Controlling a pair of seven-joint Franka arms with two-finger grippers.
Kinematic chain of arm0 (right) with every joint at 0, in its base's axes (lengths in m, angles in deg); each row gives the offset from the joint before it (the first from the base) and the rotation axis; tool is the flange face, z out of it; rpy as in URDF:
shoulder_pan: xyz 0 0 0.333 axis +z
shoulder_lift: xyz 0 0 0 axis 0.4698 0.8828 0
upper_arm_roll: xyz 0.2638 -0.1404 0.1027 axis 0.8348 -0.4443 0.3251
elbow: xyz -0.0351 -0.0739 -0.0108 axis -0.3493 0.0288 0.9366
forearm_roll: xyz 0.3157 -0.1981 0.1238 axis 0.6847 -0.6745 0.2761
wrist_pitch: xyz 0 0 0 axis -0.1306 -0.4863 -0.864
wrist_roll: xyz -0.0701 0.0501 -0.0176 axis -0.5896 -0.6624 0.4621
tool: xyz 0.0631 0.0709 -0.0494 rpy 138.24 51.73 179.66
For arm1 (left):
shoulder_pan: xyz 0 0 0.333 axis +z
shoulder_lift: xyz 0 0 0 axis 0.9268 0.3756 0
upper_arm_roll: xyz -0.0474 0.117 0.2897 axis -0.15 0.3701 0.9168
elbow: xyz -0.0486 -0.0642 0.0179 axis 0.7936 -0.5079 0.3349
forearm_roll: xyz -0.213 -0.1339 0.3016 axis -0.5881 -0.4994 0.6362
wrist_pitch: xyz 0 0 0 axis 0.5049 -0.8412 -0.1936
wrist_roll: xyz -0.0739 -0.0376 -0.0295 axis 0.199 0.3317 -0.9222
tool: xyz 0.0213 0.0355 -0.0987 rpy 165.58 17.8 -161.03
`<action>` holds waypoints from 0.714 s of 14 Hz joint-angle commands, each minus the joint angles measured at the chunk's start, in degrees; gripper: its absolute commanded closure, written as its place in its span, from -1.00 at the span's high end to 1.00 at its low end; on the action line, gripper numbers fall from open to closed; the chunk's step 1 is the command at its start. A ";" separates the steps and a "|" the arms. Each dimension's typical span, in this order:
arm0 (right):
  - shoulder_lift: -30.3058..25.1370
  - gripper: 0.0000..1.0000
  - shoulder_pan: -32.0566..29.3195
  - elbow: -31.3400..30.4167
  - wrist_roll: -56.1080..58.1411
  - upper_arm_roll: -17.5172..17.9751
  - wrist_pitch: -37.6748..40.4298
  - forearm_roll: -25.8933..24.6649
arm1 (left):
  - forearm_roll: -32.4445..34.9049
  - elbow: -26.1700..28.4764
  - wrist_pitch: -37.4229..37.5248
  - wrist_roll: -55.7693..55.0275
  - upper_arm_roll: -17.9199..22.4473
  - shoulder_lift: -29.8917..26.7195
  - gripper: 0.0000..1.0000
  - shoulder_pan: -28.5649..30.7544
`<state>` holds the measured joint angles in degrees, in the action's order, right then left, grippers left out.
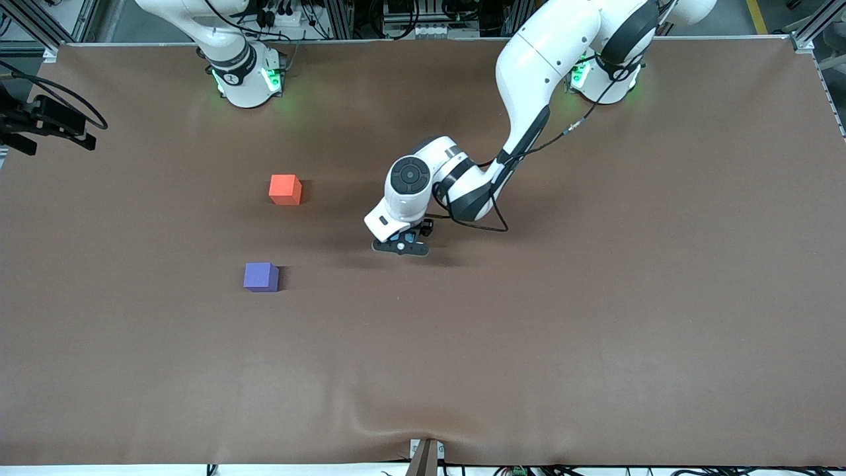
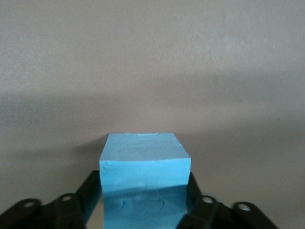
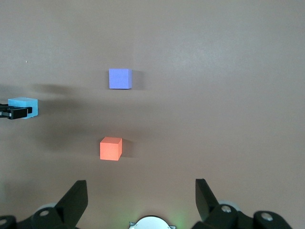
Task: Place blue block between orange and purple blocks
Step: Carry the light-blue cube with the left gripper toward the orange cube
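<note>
Blue block (image 2: pixel 144 179) between left gripper (image 2: pixel 143 202) fingers (image 2: pixel 86 198) — flanked closely, clamp or release unclear; right gripper (image 3: pixel 140 200) fingers apart, waiting.

Matt, possibly foam blue block (image 2: pixel 144 179); matt brown table (image 1: pixel 529 330).

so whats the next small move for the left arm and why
Probably open further and pull away, leaving the blue block outside the gap between the orange block and purple block. The left gripper has the block between its fingers, still well toward the left arm's end from that gap.
</note>
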<state>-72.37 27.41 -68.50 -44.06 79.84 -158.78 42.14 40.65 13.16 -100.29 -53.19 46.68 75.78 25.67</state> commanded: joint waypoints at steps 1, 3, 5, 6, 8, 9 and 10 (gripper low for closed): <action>0.63 1.00 -1.14 1.14 -0.43 0.52 0.82 0.88 | -0.13 -0.83 3.41 -2.12 0.91 -3.88 1.00 -0.36; 2.99 1.00 -0.88 1.22 -0.26 0.52 0.82 0.79 | 0.04 -0.74 14.01 -1.68 2.31 -9.23 1.00 2.53; 6.15 1.00 -0.70 1.14 -0.26 0.61 0.82 0.17 | 0.13 -0.39 22.91 -1.59 2.40 -15.64 1.00 7.18; 9.39 1.00 -0.70 1.22 -0.34 0.61 1.00 0.08 | 0.31 -0.39 27.04 -1.51 2.49 -19.68 1.00 9.47; 10.56 1.00 -0.70 1.14 -0.25 0.61 2.84 0.00 | 0.57 -0.39 34.16 -0.55 2.32 -26.45 1.00 16.22; 10.65 1.00 -0.27 1.05 -0.69 0.61 3.98 0.08 | 0.66 -0.39 36.72 1.98 2.31 -29.27 1.00 19.30; 11.09 1.00 0.52 0.79 -0.96 0.87 3.64 0.08 | 0.83 -0.39 38.57 6.10 2.49 -31.82 1.00 21.68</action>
<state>-61.24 27.49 -68.89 -44.06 79.98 -157.04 42.11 40.88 9.69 -64.59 -51.11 49.57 49.80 43.31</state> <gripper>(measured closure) 0.000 0.000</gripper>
